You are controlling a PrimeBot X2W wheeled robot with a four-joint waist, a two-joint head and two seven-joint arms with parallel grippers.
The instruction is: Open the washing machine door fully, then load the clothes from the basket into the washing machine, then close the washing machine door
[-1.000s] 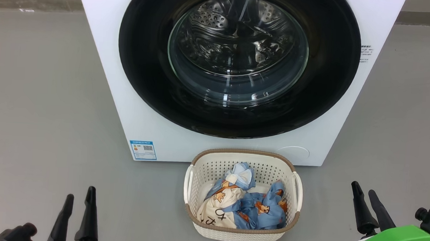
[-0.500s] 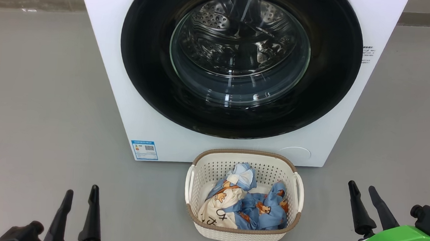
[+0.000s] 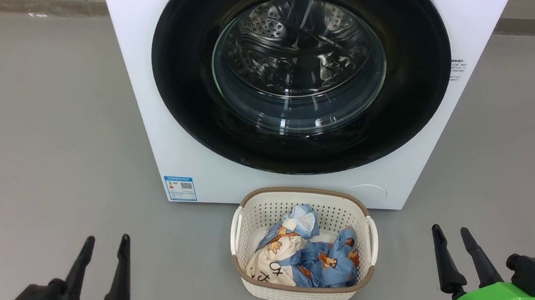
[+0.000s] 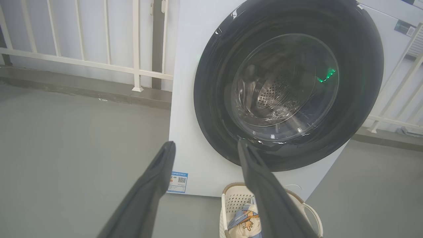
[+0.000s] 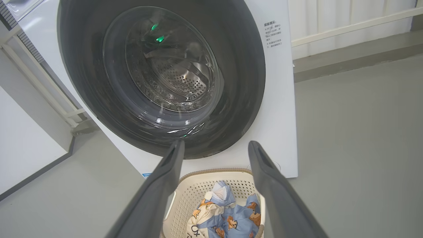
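From the head view, finds the washing machine [image 3: 132, 65] standing on the grey floor [image 3: 38, 129], with the washing machine door [image 3: 183, 69] shut flat against its front and the steel drum visible through the glass. Places the basket [image 3: 268, 211] on the floor just in front of the machine, below the door. Records the clothes [image 3: 302, 258] bundled inside the basket, blue bear print and cream cloth together. Notes a blue label [image 3: 179, 188] low on the white front, to the left of the basket. Locates the left gripper [image 3: 108, 238] at lower left, jaws wide apart and holding nothing, well clear of the basket. Locates the right gripper [image 3: 450, 228] at lower right, jaws likewise parted and empty, also apart from the basket. From the left wrist view, confirms the left gripper [image 4: 205, 143] with jaws spread and nothing between them, pointing towards the closed door [image 4: 214, 82], with the basket [image 4: 231, 198] and clothes [image 4: 246, 221] low in the frame and a white railing [image 4: 135, 43] behind. From the right wrist view, confirms the right gripper [image 5: 216, 143] with jaws wide and empty, to the right of the basket [image 5: 205, 188] and clothes [image 5: 228, 215], facing the shut door [image 5: 244, 66].
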